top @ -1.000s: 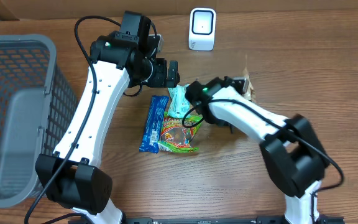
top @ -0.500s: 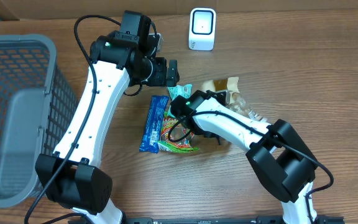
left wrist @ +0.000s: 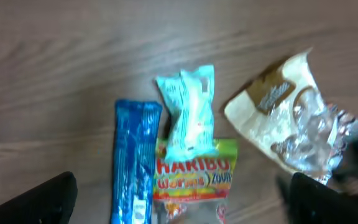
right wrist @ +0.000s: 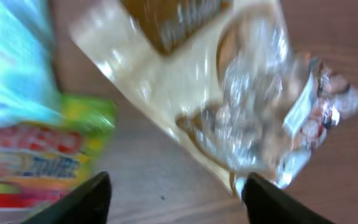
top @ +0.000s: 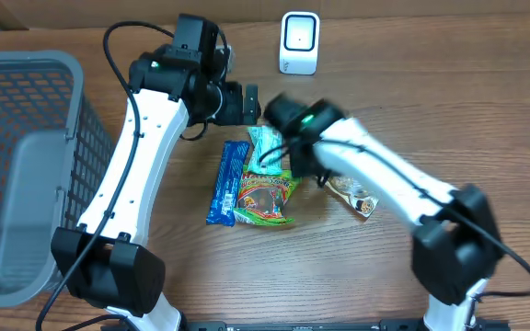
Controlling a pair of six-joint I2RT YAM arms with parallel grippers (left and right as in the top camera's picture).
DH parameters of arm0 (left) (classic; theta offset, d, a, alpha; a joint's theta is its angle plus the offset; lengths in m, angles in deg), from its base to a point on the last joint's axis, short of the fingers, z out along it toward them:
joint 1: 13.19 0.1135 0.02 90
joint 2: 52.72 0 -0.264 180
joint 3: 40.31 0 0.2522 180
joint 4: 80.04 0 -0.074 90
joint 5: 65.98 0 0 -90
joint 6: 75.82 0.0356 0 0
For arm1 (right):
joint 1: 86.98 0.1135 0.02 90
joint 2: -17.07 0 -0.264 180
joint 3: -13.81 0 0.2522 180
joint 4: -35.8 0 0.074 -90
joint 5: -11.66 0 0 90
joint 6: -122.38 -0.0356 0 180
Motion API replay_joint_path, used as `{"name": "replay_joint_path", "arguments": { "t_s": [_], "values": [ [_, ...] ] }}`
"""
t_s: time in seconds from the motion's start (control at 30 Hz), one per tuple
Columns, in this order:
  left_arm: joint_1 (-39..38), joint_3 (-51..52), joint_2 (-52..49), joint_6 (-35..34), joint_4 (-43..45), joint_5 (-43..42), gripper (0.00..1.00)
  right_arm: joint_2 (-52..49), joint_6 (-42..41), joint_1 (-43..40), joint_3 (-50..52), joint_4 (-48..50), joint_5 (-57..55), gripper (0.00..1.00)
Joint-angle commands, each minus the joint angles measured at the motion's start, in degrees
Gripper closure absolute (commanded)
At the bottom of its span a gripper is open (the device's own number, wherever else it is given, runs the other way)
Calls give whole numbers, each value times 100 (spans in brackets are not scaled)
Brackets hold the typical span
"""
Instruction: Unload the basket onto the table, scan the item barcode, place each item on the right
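left claw (left wrist: 179, 190) wide open, empty, above haribo bag (left wrist: 194, 175) on desk (left wrist: 55, 56). right claw (right wrist: 176, 182) open, empty, over cream snack bag (right wrist: 185, 99). white scanner (top: 299, 42) well apart.

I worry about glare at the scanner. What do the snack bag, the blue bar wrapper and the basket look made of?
Snack bag: thin plastic film, beige print with a clear, crinkled window that catches bright highlights. Blue bar wrapper: likely glossy plastic or foil film, judging by its sheen. Basket: grey open mesh, matte; metal or plastic, hard to tell.
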Motion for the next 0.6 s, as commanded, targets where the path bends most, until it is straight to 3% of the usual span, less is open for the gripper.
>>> {"name": "replay_joint_path", "arguments": {
  "t_s": [0.0, 0.13, 0.33, 0.57],
  "values": [
    [-114, 44, 0, 131, -9, -59, 0, 466, 1307, -767, -267, 116, 1082, 25],
    [-114, 44, -22, 129, 9, -74, 0, 463, 1491, -1523, -232, 192, 1611, 24],
    [-114, 46, -76, 131, 22, -74, 0, 463, 715, -2922, 39, -188, 2691, 28],
    [-111, 46, -76, 131, 70, -74, 0, 463, 782, -3248, 1036, -13, 3075, 30]
  ]
}}
